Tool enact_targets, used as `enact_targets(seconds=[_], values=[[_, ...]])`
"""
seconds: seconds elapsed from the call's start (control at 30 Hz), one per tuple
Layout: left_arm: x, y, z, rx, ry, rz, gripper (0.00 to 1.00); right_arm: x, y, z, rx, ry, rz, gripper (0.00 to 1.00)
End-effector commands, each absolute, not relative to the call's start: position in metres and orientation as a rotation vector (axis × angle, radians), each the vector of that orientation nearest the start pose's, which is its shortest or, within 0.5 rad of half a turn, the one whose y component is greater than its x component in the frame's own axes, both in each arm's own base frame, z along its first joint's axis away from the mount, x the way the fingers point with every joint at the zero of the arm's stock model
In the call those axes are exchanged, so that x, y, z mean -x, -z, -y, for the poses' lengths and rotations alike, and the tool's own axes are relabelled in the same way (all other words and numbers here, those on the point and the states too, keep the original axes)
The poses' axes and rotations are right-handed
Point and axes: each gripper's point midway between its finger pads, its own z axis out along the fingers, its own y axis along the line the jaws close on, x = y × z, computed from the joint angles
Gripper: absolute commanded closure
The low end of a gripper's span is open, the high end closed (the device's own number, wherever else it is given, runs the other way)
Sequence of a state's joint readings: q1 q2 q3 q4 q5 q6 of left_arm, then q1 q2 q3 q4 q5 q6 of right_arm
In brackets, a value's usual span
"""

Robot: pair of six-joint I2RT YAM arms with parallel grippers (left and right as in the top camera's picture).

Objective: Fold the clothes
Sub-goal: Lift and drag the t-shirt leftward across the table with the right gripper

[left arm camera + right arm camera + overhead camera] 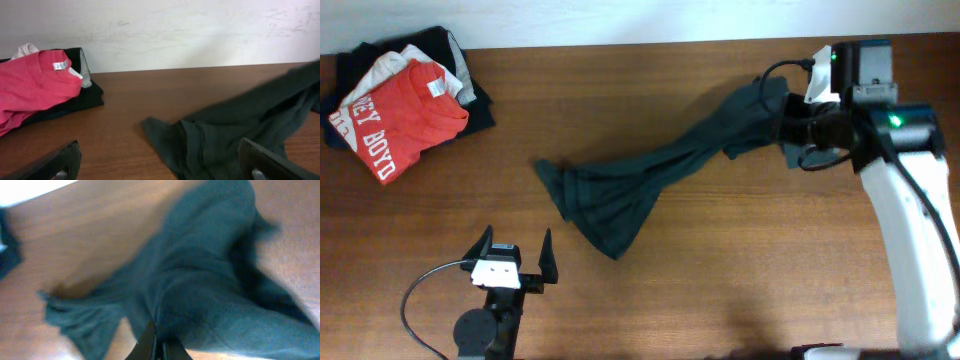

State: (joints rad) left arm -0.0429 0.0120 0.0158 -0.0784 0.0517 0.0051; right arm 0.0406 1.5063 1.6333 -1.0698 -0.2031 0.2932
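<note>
The dark charcoal T-shirt (640, 185) is stretched in a bunched band from the table's middle up to the right. My right gripper (788, 125) is shut on its upper end and holds it raised; in the right wrist view the fabric (200, 280) hangs from the closed jaws (159, 342). The shirt's lower end (225, 140) lies crumpled on the table. My left gripper (515, 252) is open and empty near the front edge, left of the shirt's lower end; its fingers (160, 162) are clear of the fabric. No label or lettering shows on the dark shirt.
A pile of folded clothes with a red "BOYD" T-shirt (405, 115) on top sits at the far left corner, also in the left wrist view (35, 85). A white wall (200, 30) runs behind the wooden table (670, 290).
</note>
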Motion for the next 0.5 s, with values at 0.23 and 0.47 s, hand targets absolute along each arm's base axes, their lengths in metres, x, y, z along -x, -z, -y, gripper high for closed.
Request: enact_targets(seconds=[0.23, 0.47], values=[[-0.245, -0.157, 0.020, -0.094, 0.063, -1.644, 0.01, -0.313, -0.369, -0.094, -0.090, -0.257, -2.265, 0.96], [-0.245, -0.157, 0.020, -0.094, 0.063, -1.644, 0.01, -0.298, -0.348, -0.089, -0.104, -0.221, -2.373, 0.96]])
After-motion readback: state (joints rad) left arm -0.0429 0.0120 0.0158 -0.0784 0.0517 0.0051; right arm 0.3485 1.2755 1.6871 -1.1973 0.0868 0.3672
